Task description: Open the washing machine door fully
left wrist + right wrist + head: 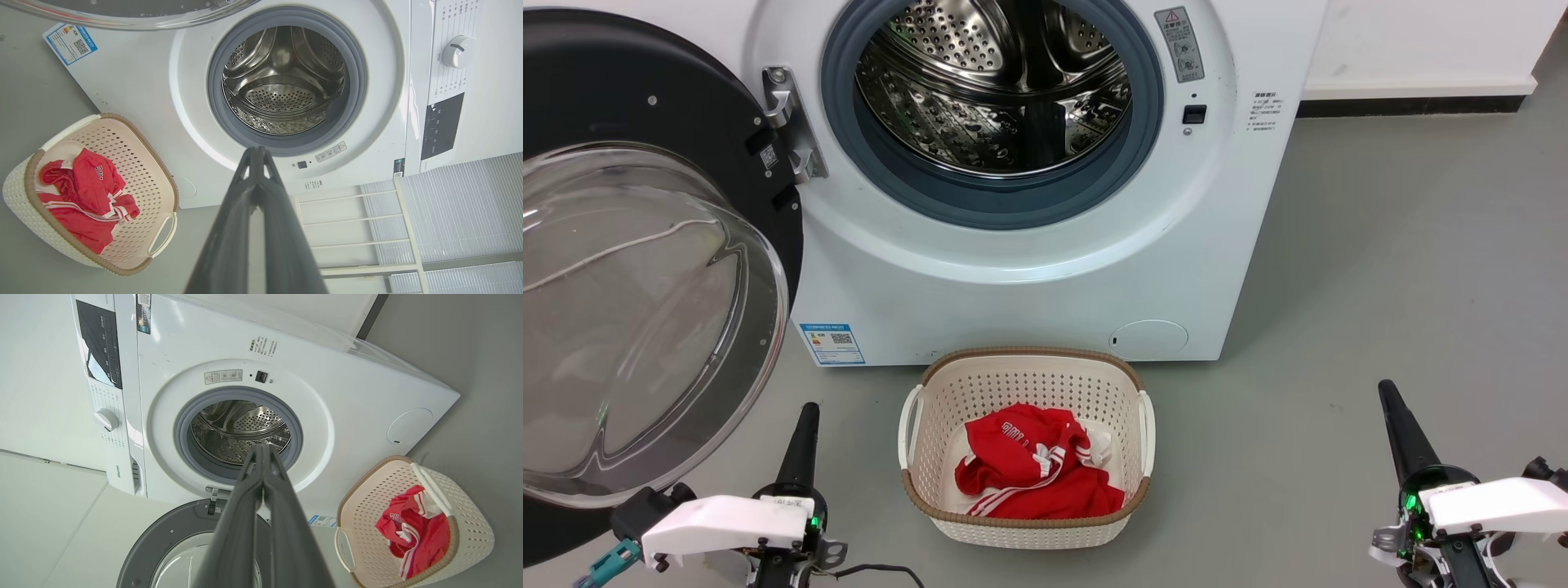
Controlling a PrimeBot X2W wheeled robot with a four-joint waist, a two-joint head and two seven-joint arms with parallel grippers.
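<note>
The washer [1029, 302] stands ahead of me on the floor [1380, 269], its door [629, 327] out at my left. The basket [1013, 535] sits just before the washer, a garment [1029, 478] in it. My left pincer [807, 416] is left of the basket and my right pincer [1388, 400] is well to its right.

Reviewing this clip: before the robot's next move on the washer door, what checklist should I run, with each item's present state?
1. Uncovered drum opening: ok, the washing machine door hangs wide left on its hinge.
2. Full stop reached by the door: cannot tell.
3. Free left gripper: ok, shut, holding nothing.
4. Free right gripper: ok, shut, holding nothing.
5. Swing path past the laundry basket: ok, it sits on the floor before the washing machine, apart from the door.
</note>
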